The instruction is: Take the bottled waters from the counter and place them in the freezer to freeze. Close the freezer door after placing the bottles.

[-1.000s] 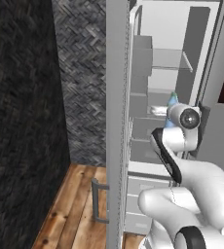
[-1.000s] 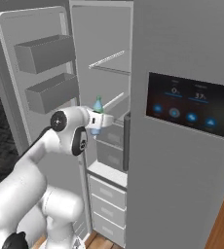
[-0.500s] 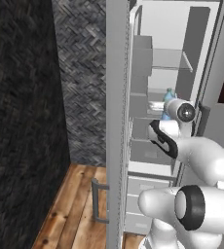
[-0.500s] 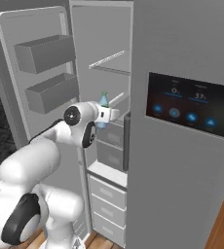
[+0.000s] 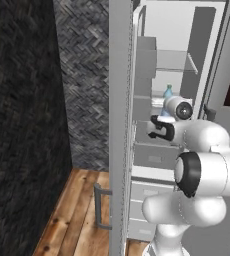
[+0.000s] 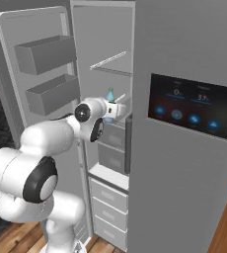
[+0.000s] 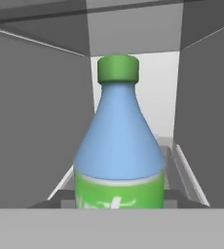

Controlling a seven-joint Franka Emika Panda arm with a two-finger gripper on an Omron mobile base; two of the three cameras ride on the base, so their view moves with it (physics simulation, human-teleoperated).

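A blue-tinted bottled water (image 7: 119, 141) with a green cap and green label stands upright right in front of the hand. My gripper (image 6: 118, 109) is shut on its lower part and holds it inside the freezer (image 6: 110, 39), at the level of the middle bins. In the base views the bottled water (image 6: 110, 94) (image 5: 168, 91) shows above the wrist. The freezer door (image 6: 9, 59) stands wide open to the left, its edge (image 5: 119, 100) facing the left base camera. The fingertips are hidden. The counter is out of view.
A glass shelf (image 6: 110, 61) hangs above the bottle, and grey bins (image 6: 113, 148) and white drawers (image 6: 108, 197) lie below it. Two bins (image 6: 49, 52) sit on the inner door. The closed door with the dark touchscreen (image 6: 192, 106) is on the right. A herringbone tiled wall (image 5: 82, 75) is on the left.
The arm has stretched further forward, carrying the bottle deeper into the freezer and slightly higher. The grip has stayed shut on it.
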